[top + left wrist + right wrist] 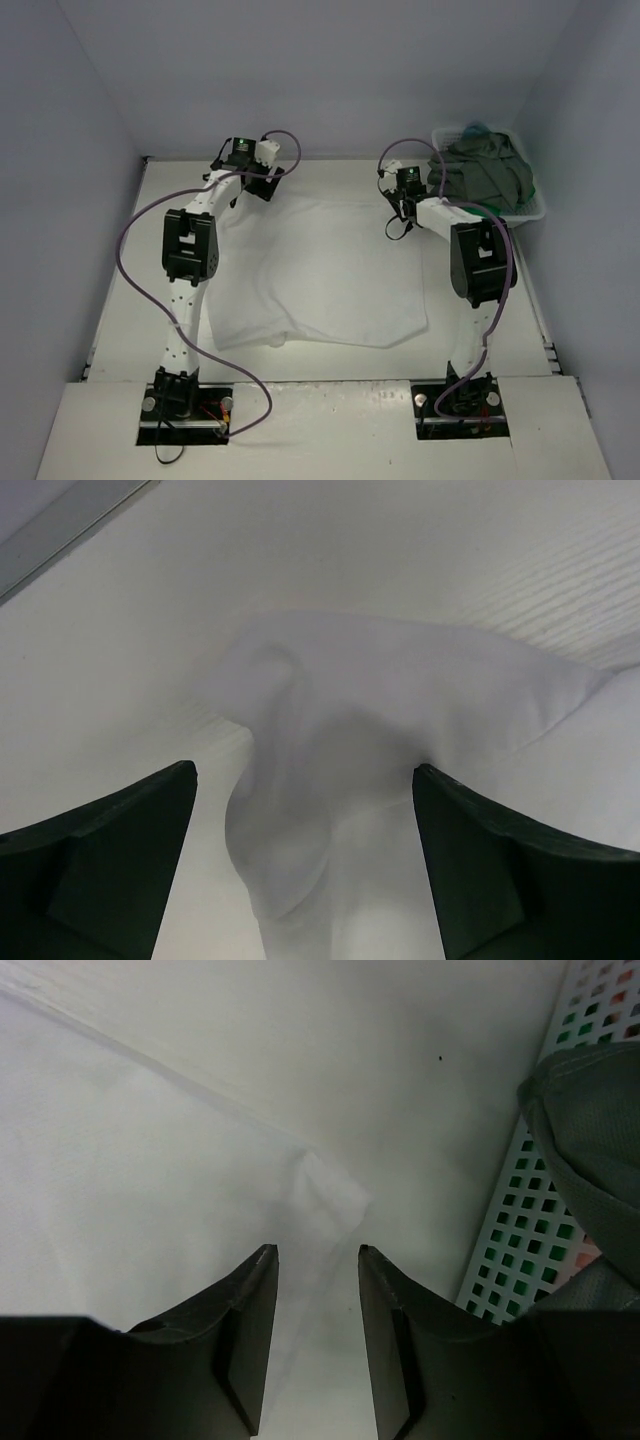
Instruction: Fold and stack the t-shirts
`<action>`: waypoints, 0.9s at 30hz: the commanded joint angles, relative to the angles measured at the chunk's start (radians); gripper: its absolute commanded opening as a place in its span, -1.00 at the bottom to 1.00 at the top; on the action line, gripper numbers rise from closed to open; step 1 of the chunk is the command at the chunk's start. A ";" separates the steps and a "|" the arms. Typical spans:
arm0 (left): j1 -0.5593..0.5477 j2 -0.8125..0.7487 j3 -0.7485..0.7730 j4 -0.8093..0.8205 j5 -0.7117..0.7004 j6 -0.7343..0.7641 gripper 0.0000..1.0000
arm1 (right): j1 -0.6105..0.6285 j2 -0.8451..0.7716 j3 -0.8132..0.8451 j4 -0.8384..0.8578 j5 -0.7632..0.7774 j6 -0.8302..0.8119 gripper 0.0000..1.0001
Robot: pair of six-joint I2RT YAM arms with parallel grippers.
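Left hand (pixel 305 780) has its fingers wide apart over a bunched corner of the white t-shirt (pixel 320 270) and grips nothing. That shirt lies spread flat on the table (pixel 330 176) between the two arms. Right hand (pixel 318 1255) is partly open above the shirt's far right corner, empty. White lattice basket (pixel 535 212) at far right holds a dark grey t-shirt (pixel 485 170)

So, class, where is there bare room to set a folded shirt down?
Bare table left of the white t-shirt by the wall, and between its near hem and the arm bases. Crowded far right: basket heaped with a dark grey shirt.
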 commanded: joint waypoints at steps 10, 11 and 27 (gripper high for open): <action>-0.007 -0.495 -0.225 0.059 -0.075 0.060 0.66 | 0.003 -0.318 -0.062 -0.056 0.007 0.034 -0.35; -0.005 -0.561 -0.275 0.048 -0.063 0.061 0.66 | 0.003 -0.361 -0.067 -0.098 -0.024 0.034 -0.38; -0.133 -1.345 -1.035 -0.138 0.094 0.351 0.66 | 0.117 -0.721 -0.442 -0.541 -0.371 -0.348 -0.46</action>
